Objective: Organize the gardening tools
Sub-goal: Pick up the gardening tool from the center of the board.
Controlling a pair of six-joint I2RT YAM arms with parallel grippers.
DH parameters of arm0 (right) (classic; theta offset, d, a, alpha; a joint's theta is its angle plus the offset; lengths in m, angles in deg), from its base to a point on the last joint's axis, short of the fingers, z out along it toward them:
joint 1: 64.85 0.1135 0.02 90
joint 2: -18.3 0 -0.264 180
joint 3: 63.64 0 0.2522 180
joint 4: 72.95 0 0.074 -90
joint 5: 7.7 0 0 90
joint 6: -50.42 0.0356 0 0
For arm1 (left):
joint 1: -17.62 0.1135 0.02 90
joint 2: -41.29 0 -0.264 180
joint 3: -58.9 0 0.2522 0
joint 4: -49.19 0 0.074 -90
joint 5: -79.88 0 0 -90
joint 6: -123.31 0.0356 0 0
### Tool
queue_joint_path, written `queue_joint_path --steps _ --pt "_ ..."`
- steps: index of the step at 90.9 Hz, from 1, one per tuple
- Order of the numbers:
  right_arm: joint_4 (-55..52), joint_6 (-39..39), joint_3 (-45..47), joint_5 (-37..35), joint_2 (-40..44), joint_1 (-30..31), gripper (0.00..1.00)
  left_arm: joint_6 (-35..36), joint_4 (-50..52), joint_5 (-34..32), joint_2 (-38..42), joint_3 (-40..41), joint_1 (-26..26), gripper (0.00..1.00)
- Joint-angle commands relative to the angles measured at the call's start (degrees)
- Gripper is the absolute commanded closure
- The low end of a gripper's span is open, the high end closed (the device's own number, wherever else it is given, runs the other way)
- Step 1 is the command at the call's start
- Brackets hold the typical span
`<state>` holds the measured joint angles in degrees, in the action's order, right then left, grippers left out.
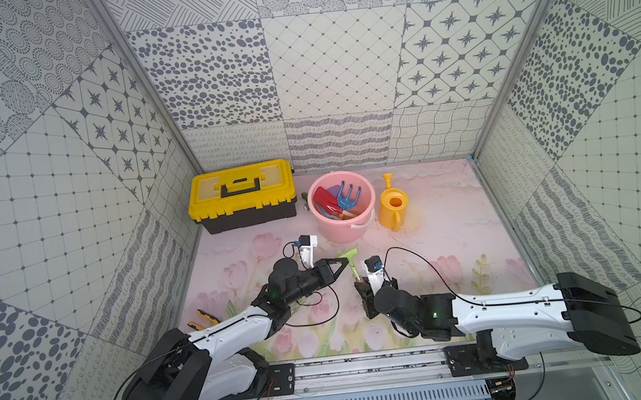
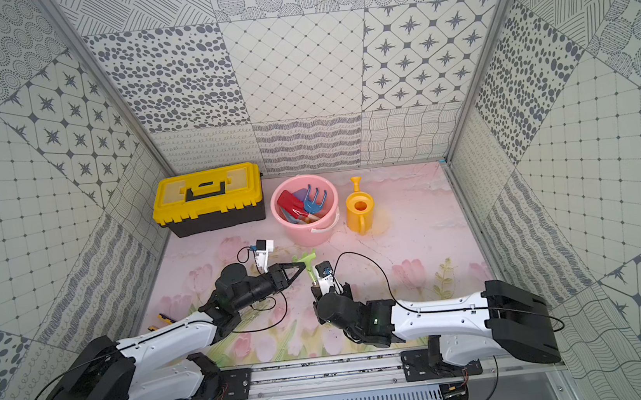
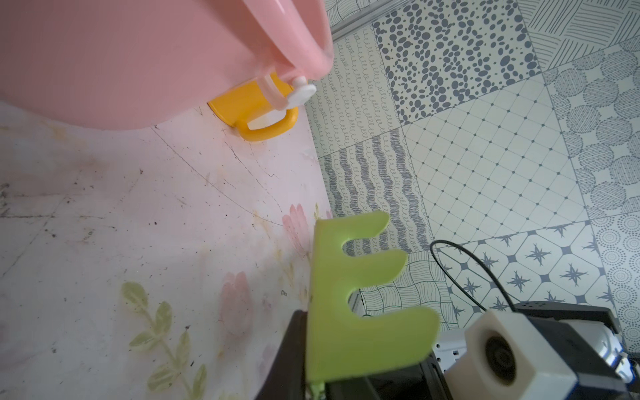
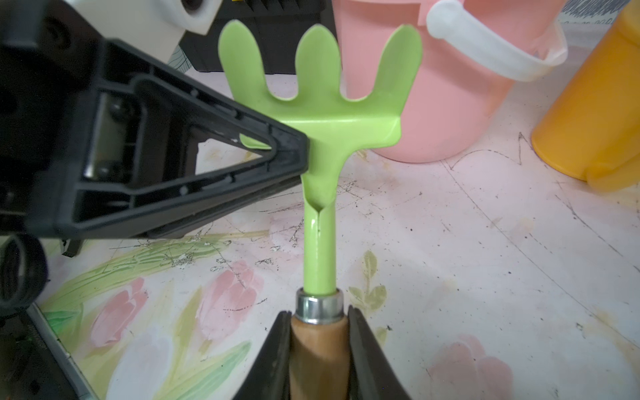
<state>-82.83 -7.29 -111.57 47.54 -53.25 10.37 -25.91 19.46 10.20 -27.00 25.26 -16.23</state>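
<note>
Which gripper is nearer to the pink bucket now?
Left. The left gripper meets the head of the green rake, just in front of the pink bucket; the right gripper clamps the rake's wooden handle, farther from the bucket.

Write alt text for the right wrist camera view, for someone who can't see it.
The right gripper holds a green rake by its wooden handle while the left gripper pinches the rake's head from the side. A pink bucket and yellow watering can stand behind.
</note>
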Motion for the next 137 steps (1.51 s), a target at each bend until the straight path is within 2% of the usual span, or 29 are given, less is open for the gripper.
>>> queue_joint_path --steps 1,11,21,30,38,46,50,70,72,78,82,95,103,108,111,127,137 --pt "3.0 -1.9 -1.8 1.4 -0.1 1.2 1.00 -0.1 -5.4 1.7 -0.2 -0.2 0.5 0.87" --pt "3.2 -2.2 -1.7 0.7 -0.4 1.5 1.00 -0.4 -5.4 1.5 0.0 0.0 0.7 0.86" --pt "3.4 -2.2 -1.4 0.6 -0.4 1.5 1.00 -0.7 -5.6 1.7 0.2 0.1 1.1 0.81" --pt "3.6 -2.4 -1.3 0.8 -0.4 1.7 1.00 -0.9 -5.4 1.6 0.5 0.2 1.3 0.83" --pt "3.7 -2.6 -1.3 0.7 -0.5 1.8 1.00 -1.2 -5.3 1.5 0.4 0.3 1.7 0.91" --pt "3.7 -3.0 -1.4 0.4 -0.5 2.1 1.00 -1.6 -5.1 1.5 0.3 0.4 2.0 0.92" --pt "3.6 -3.0 -1.4 0.2 -0.5 2.1 1.00 -1.6 -5.3 1.6 0.3 0.4 2.0 1.00" --pt "3.8 -3.1 -1.5 -0.2 -1.0 2.3 1.00 -1.9 -7.3 2.2 -0.1 0.8 2.1 1.00" --pt "3.7 -3.0 -1.5 -0.4 -1.0 2.3 0.95 -2.0 -7.5 2.4 -0.2 0.9 2.1 1.00" --pt "3.3 -2.5 -1.3 -1.8 -0.9 2.3 0.60 -2.0 -7.9 2.7 -0.3 0.9 2.1 1.00" --pt "3.0 -2.3 -1.1 -2.7 -0.4 2.3 0.45 -2.0 -7.8 2.8 -0.3 0.7 2.1 1.00" --pt "1.8 -1.8 0.1 -5.3 2.7 2.1 0.21 -1.8 -8.2 3.4 0.2 0.7 2.1 1.00" --pt "0.5 -2.2 0.9 -6.2 5.3 2.0 0.19 -1.3 -7.7 3.3 0.8 0.7 2.1 1.00" --pt "-1.1 -2.4 1.4 -7.2 7.6 1.9 0.06 -0.7 -7.3 3.4 1.2 0.6 2.1 1.00" --pt "-2.1 -2.7 1.6 -8.0 8.8 1.8 0.03 -0.5 -7.3 3.5 1.5 0.5 2.1 1.00" --pt "-7.4 -8.2 2.8 -10.2 19.7 -0.8 0.03 2.1 -4.9 3.3 3.6 -0.7 2.1 1.00" --pt "-9.5 -11.2 4.8 -8.7 26.8 -5.9 0.03 4.3 -1.2 2.0 5.6 -2.8 2.1 1.00"
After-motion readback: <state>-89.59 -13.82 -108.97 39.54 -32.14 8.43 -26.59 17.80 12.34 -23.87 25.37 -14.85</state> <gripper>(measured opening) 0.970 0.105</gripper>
